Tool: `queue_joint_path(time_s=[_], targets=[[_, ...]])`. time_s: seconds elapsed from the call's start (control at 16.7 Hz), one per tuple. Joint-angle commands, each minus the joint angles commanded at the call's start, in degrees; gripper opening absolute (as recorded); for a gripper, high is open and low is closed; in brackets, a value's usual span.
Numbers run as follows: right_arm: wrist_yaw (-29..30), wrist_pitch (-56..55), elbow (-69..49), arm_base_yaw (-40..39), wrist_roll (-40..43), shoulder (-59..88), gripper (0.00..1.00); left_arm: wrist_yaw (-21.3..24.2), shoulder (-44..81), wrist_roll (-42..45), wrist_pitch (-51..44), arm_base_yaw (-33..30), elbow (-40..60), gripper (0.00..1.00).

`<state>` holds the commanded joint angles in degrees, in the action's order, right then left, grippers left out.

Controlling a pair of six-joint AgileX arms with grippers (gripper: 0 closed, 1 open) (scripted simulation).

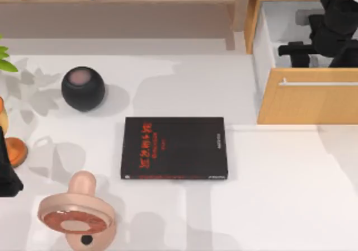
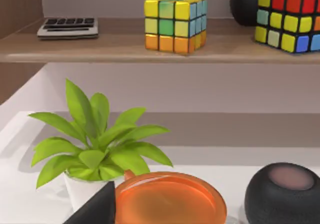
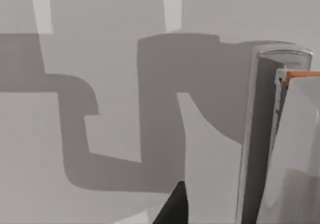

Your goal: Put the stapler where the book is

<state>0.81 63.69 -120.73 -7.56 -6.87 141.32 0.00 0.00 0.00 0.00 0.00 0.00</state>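
A round black speaker [image 1: 83,88] sits near the white worktop's [image 1: 279,195] left side; a pink round-based handled object [image 1: 76,214] lies nearer the front edge.

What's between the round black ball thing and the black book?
Nothing: in the top view, only bare white table lies between the round black speaker and the flat black book.

Right arm [image 1: 330,22] reaches into the top-right corner.

Book [image 1: 174,148], flat mid-table: red lettering is showing on the black cover, too blurred to read. Small pale print is running along its right edge, also illegible. No other readable text, numbers or signs.
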Motion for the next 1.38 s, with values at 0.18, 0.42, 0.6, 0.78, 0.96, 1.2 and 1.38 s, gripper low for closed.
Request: queue_joint_path(time_s=[0.18, 0.42, 0.6, 0.78, 0.96, 1.2, 1.38], targets=[[0.00, 0.00, 0.00, 0.00, 0.00, 0.00, 0.17, 0.00, 0.00, 0.00, 0.00, 0.00, 0.00, 1.00], [0.00, 0.00, 0.00, 0.00, 0.00, 0.00, 0.00, 0.00, 0.00, 0.00, 0.00, 0.00, 0.00, 1.00], [0.00, 0.00, 0.00, 0.00, 0.00, 0.00, 0.00, 0.00, 0.00, 0.00, 0.00, 0.00, 0.00, 1.00], [0.00, 0.00, 0.00, 0.00, 0.00, 0.00, 0.00, 0.00, 0.00, 0.00, 0.00, 0.00, 0.00, 1.00], [0.23, 0.40, -0.22, -0.08, -0.10, -0.57, 0.00, 0.00, 0.00, 0.00, 0.00, 0.00, 0.00, 1.00], [3.10, 3.92, -0.04, -1.01, -1.50, -5.28, 0.00, 0.00, 0.00, 0.00, 0.00, 0.00, 0.00, 1.00], [5.69, 5.99, -1.39, -2.48, -4.54, -9.87, 0.00, 0.00, 0.00, 0.00, 0.00, 0.00, 0.00, 1.00]])
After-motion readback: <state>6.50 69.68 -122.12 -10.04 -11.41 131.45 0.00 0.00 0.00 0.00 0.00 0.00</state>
